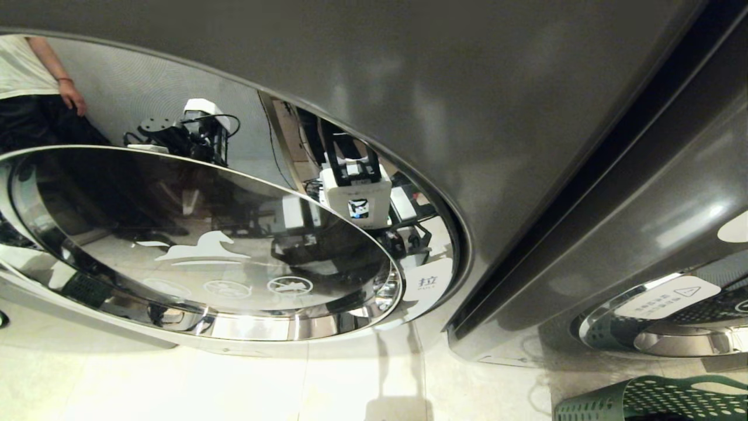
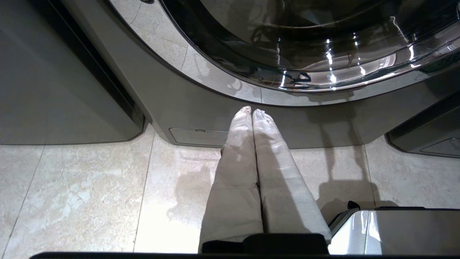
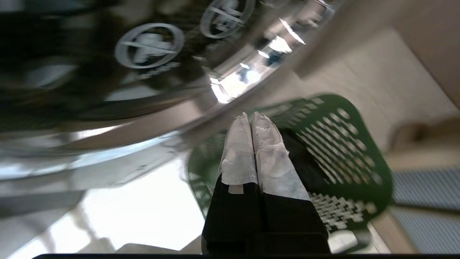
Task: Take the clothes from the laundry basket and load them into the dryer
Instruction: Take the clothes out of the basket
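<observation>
— Looking at the head view first: what stands in front of the robot?

— A grey dryer (image 1: 526,88) fills most of the frame, with its round glass door (image 1: 204,245) shut and ringed in chrome. The glass mirrors the robot itself and a tiled floor (image 1: 234,380). A white sticker (image 1: 429,279) with a printed character sits on the door ring's right side. A second machine (image 1: 672,234) stands just beside it on the right, its own door rim (image 1: 660,327) showing.

— And the laundry basket?

— The green perforated laundry basket (image 1: 654,400) pokes in at the lower right corner of the head view, on the floor near the second machine. In the right wrist view it lies beyond the right gripper (image 3: 250,117), and something dark (image 3: 305,165) sits inside it (clothes, presumably, though the blur keeps me from saying more).

— How do the fingers stand?

— The right gripper's taped fingertips (image 3: 237,144) are pressed together with nothing between them. The left gripper (image 2: 250,110) is the same: its two pale wrapped fingers (image 2: 237,162) touch along their length, empty, pointing at the dryer's base panel (image 2: 197,136) just above the floor.

— Anyone else about?

— A person (image 1: 29,88) in a white top and dark trousers stands at the far upper left, one hand (image 1: 75,99) hanging down.

— Is either arm in the head view?

— Neither, only the reflection.
</observation>
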You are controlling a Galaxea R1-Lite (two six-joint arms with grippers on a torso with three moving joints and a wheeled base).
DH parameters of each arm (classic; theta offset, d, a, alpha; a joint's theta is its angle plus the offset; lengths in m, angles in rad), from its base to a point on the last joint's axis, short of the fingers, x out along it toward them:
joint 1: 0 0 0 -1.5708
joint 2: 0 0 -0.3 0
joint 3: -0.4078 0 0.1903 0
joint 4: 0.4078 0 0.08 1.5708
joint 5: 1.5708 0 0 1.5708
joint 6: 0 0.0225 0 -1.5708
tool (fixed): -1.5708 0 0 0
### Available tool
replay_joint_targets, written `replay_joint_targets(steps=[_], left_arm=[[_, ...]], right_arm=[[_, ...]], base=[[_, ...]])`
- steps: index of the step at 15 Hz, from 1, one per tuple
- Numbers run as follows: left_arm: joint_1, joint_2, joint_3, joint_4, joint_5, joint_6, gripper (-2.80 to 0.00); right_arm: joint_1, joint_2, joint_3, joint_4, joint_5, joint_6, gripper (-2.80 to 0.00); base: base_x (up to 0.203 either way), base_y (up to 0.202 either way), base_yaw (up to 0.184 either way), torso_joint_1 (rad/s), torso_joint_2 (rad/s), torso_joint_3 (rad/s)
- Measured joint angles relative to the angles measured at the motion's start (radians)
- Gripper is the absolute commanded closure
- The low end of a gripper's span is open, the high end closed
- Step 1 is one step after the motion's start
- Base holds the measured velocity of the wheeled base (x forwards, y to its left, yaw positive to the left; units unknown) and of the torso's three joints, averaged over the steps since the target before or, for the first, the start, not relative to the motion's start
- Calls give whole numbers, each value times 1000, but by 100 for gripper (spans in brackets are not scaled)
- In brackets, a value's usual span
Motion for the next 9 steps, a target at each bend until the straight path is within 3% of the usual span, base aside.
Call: replay_joint_targets(steps=[9], left_arm=[[0,0,0,-2,0,1,0]], right_arm=[[0,87,-7,34,-34,17,0]], base=[[0,0,0,0,0,0]])
